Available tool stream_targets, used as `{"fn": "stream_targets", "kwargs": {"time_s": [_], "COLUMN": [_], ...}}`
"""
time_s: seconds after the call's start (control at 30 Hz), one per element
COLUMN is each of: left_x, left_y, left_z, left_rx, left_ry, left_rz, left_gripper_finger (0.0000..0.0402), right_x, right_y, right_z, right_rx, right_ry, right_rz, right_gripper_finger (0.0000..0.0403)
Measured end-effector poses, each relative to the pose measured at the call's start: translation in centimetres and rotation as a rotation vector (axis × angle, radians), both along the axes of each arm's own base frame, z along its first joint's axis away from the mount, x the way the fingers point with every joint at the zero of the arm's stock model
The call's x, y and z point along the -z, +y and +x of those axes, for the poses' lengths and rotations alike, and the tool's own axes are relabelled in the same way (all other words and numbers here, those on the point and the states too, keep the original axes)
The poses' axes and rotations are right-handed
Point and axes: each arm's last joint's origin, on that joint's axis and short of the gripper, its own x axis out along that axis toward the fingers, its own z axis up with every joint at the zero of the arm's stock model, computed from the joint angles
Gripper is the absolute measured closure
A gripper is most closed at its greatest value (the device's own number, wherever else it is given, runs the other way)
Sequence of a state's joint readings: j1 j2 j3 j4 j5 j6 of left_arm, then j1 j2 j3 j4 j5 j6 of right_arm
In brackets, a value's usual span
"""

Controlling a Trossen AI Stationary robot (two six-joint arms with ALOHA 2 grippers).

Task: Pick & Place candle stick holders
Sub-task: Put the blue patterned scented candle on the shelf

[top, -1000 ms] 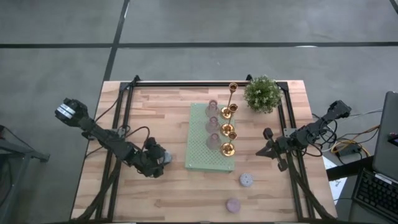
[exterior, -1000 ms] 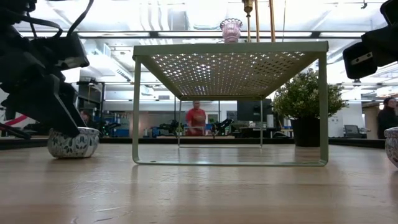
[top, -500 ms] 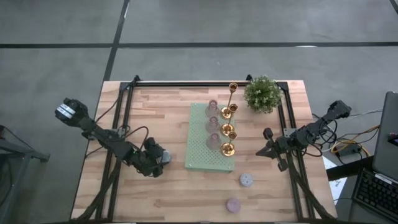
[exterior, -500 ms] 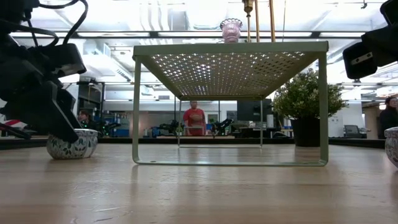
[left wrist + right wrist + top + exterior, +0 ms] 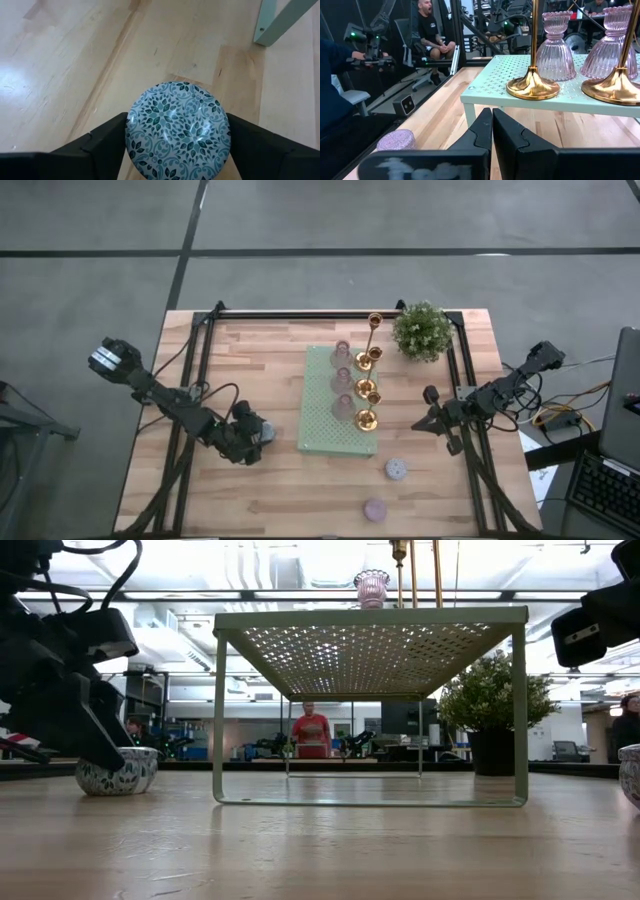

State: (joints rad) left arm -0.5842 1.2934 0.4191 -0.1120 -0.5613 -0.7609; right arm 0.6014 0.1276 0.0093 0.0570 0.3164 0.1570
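Two arms work over a wooden worktop (image 5: 250, 490). At left, the left gripper (image 5: 256, 438) straddles a blue-patterned round holder (image 5: 178, 131), fingers apart on either flank; it should close squarely before lifting toward the pale green stand (image 5: 320, 425) alongside. At right, the right gripper (image 5: 428, 423) waits, fingers pressed together.

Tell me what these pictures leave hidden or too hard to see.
- Patterned holder: in the high view the left gripper covers it; the left wrist view cuts off its lower edge, so its contact with the fingers stays unclear.
- Tall gold holders: low view shows only stems; the top edge cuts them.
- Pink glass holders: right wrist view cuts one at the right edge.
- Lavender holder: partly behind the right gripper.
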Motion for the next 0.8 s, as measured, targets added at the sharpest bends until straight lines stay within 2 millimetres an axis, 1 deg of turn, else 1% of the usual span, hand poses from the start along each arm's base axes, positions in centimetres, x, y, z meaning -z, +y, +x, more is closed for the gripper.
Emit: {"fn": "stream_targets", "kwargs": {"time_s": [0.2,0.33,0.47,0.63,0.8], "left_x": [-0.5,-1.3,-2.2,-4.2,-7.2], "left_y": [-0.2,-0.5,-0.3,0.4,1.2], "left_z": [0.3,1.0,1.7,2.3,2.5], "left_rx": [0.012,0.036,0.028,0.015,-0.003], "left_ry": [-0.004,-0.029,-0.052,-0.044,-0.027], "left_rz": [0.006,0.019,0.014,-0.026,0.003], "left_gripper_finger": [0.0099,0.0097,0.0098,0.0097,0.0096], "right_x": [0.0,0.0,0.0,0.0,0.0], "right_y": [0.0,0.0,0.0,0.0,0.0], "right_z": [0.0,0.0,0.0,0.0,0.0], "right_rx": [0.0,0.0,0.0,-0.001,-0.001], "right_ry": [0.001,0.001,0.0,0.001,0.0], "right_rz": [-0.001,0.0,0.0,0.0,0.0], "right_gripper_finger": [0.0394,0.0394,0.0394,0.0394,0.0394]}}
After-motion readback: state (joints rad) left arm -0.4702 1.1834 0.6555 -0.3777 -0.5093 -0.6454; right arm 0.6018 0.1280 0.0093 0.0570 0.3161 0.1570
